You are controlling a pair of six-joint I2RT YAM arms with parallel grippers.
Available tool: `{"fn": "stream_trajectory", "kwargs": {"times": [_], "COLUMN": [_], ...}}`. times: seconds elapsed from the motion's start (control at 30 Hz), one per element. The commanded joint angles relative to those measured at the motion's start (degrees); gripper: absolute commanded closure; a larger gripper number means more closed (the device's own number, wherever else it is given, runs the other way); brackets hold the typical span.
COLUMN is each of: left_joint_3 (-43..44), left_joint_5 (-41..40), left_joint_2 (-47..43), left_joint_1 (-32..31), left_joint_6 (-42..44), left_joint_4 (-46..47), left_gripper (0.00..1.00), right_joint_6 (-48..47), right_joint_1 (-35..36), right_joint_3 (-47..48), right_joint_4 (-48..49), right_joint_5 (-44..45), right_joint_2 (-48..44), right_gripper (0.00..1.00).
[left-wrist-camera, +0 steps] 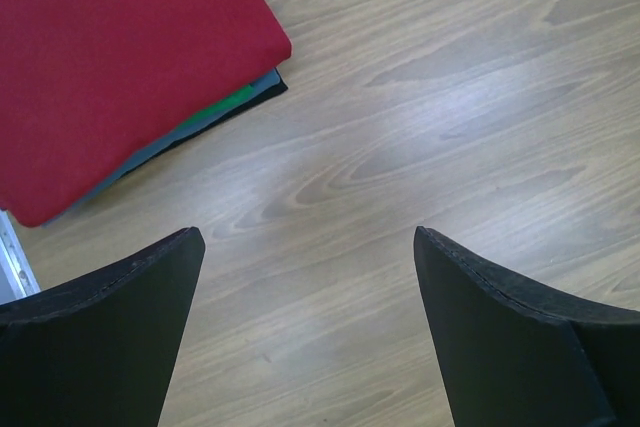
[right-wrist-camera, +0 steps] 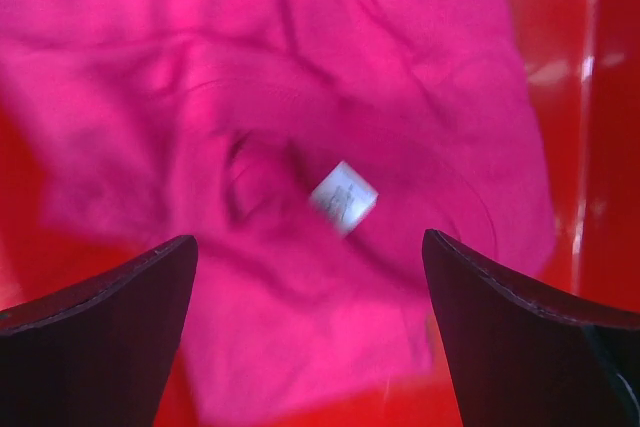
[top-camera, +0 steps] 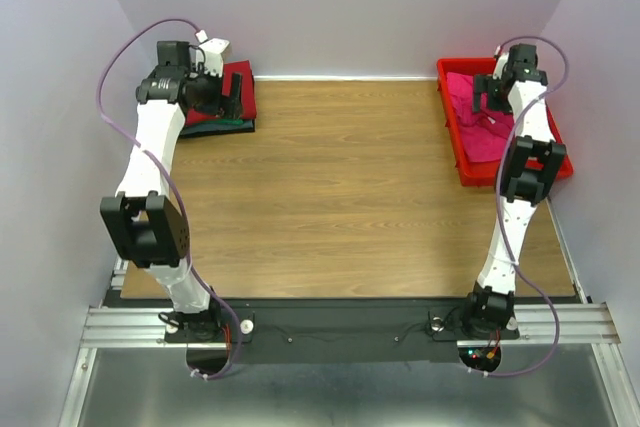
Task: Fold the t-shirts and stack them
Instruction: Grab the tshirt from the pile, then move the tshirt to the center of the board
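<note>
Red bin (top-camera: 455, 162) sits at the far right of the table (top-camera: 340, 177); we use it as the reference. Inside the bin lies the pink tee (top-camera: 475, 112), crumpled and unfolded, with a white label (right-wrist-camera: 343, 197) facing up. Bin floor (right-wrist-camera: 590, 147) shows on the side of the tee. The right tool (right-wrist-camera: 309, 237) hangs over the bin, above the tee, fingers apart with nothing between them. The wrist view is blurred, so we can't tell whether it touches the cloth.

Well apart from the bin, across the table on its left, is the folded stack: dark red tee (left-wrist-camera: 110, 57) on top, green tee (left-wrist-camera: 232, 100) peeking out below, dark tee (top-camera: 225, 128) at the bottom. The left tool (left-wrist-camera: 307, 237) is by the stack's front side, over bare table, fingers spread, holding nothing.
</note>
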Motion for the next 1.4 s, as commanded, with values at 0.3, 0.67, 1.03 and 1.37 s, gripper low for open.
{"fn": "stream_trajectory", "kwargs": {"times": [0.3,0.67,1.03,1.37], "left_joint_3": [16.61,15.21,12.31,9.24], "left_joint_5": [0.46,2.12,12.32,15.49], "left_joint_2": [11.15,9.93,5.62,-1.67], "left_joint_1": [-0.10,-0.10,3.06,5.18], "left_joint_6": [0.56,1.53,-3.04,-0.41], "left_joint_4": [-10.38,-9.24,-3.44,-0.53], "left_gripper": [0.01,0.01,0.01,0.01], "right_joint_6": [1.36,0.31,-3.64,-23.50], "right_joint_1": [0.25,0.25,2.43,23.70], "right_joint_3": [3.05,-1.26,-6.00,-26.82], "right_joint_4": [5.31,4.08,3.55,-1.37], "right_joint_5": [1.67,-2.37,-26.45,-29.54], "right_joint_2": [11.97,0.92,-26.93,-46.10], "right_gripper": [0.02,0.99,0.99,0.99]}}
